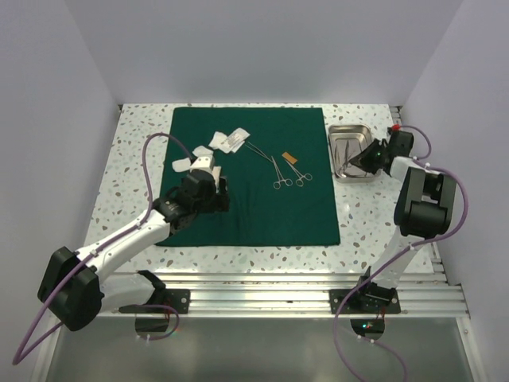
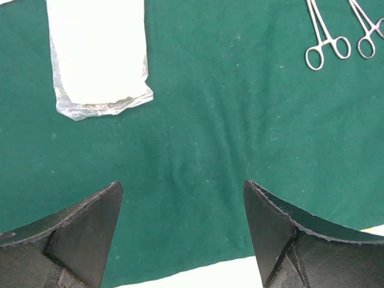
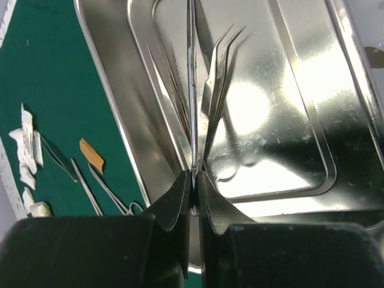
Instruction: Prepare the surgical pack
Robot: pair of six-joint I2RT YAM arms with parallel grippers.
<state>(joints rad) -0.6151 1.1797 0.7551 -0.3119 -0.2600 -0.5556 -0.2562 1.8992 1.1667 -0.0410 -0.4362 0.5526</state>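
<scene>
Speckled desk [image 1: 131, 159] beneath everything, walled in white on three sides. Across its middle, a dark green cloth [image 1: 262, 211], spread flat. Just off the cloth's far right corner, a shiny steel tray [image 1: 350, 127], set on bare desk.

Right tool [image 3: 193, 180] poised over the tray's near rim, pinched tight on a thin steel instrument [image 3: 192, 90] that points into the tray. Just beside it on the tray floor, bent-tipped tweezers [image 3: 223, 57].

Left tool [image 2: 183, 234] hovering low over the left part of the cloth, spread wide, gripping nothing. Only green cloth between the fingers [image 2: 90, 234]. Ahead of it, a clear packet of white gauze [image 2: 99, 54]. More white packets [image 1: 231, 139] scattered toward the cloth's far left.

Mid-cloth, two ring-handled clamps [image 1: 290, 175] side by side, well apart from the left tool. Near their tips, a small orange strip [image 1: 289, 157].
</scene>
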